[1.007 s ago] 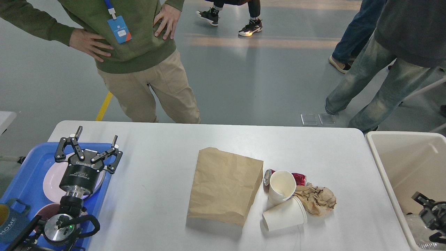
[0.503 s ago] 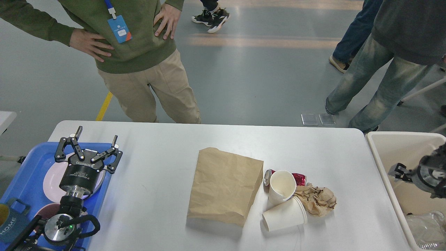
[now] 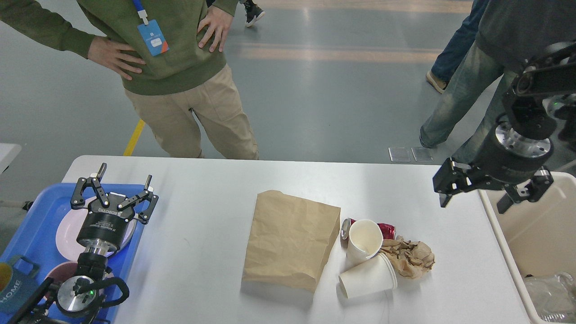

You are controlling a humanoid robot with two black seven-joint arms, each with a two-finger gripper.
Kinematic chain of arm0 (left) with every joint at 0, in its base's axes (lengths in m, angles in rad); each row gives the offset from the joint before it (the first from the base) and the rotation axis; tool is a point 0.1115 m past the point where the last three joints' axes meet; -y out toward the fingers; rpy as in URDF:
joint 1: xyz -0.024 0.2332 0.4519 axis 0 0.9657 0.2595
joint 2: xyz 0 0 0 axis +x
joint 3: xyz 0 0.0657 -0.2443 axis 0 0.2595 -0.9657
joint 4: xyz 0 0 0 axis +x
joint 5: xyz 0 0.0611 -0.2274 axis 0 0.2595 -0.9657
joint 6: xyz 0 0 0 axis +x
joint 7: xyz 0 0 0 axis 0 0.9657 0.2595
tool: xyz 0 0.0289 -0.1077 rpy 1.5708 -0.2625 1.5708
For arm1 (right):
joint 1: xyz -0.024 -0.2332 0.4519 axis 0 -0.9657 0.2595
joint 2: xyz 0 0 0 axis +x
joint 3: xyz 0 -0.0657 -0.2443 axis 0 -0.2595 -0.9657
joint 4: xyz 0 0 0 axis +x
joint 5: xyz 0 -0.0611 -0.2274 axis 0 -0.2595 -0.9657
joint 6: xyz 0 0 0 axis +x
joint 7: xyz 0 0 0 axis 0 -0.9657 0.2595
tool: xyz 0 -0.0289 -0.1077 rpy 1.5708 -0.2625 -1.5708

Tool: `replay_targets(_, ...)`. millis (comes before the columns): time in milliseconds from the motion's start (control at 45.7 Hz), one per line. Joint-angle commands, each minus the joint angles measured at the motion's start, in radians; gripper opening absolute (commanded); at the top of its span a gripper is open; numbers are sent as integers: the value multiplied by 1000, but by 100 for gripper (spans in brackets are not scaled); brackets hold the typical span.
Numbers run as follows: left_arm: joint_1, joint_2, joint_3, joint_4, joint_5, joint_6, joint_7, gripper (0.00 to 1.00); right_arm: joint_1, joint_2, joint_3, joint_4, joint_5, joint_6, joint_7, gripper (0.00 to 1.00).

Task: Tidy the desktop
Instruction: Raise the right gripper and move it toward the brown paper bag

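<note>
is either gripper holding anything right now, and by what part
Nothing is held. The left gripper is open above the blue tray, and the right gripper is open and empty above the desktop edge.

You get an evenly lit, bright view: soft overhead light leaves only faint, short shadows on the desktop point(image 3: 216, 252), the clearest a thin grey band under the near edge of the paper bag point(image 3: 290, 240) and beneath the lying paper cup point(image 3: 366, 281). Beyond the desktop's far edge the glossy floor point(image 3: 324, 90) carries pale streaks of reflected light and a washed-out sheen. Focus is crisp across the desktop, while the right gripper point(image 3: 472, 204) near the far right corner looks slightly soft at its outlines.
</note>
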Motion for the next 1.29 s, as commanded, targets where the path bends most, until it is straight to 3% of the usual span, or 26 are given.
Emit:
replay_targets(0, 0, 1, 0, 0, 0, 0, -1, 97, 173, 4, 28, 110, 28, 20, 0, 100)
replay_targets(263, 0, 1, 0, 0, 0, 0, -1, 97, 438, 21, 65, 286, 113, 23, 9, 100)
replay_targets(547, 0, 1, 0, 0, 0, -1, 0, 97, 434, 16, 76, 286, 180, 3, 6, 100)
replay_targets(853, 0, -1, -1, -1, 0, -1, 0, 97, 310, 30, 77, 258, 164, -101, 0, 100)
replay_targets(1072, 0, -1, -1, -1, 0, -1, 0, 97, 133, 31, 129, 227, 164, -313, -1, 100)
replay_targets(1269, 0, 1, -1, -1, 0, -1, 0, 97, -91, 105, 163, 114, 163, -402, -38, 99)
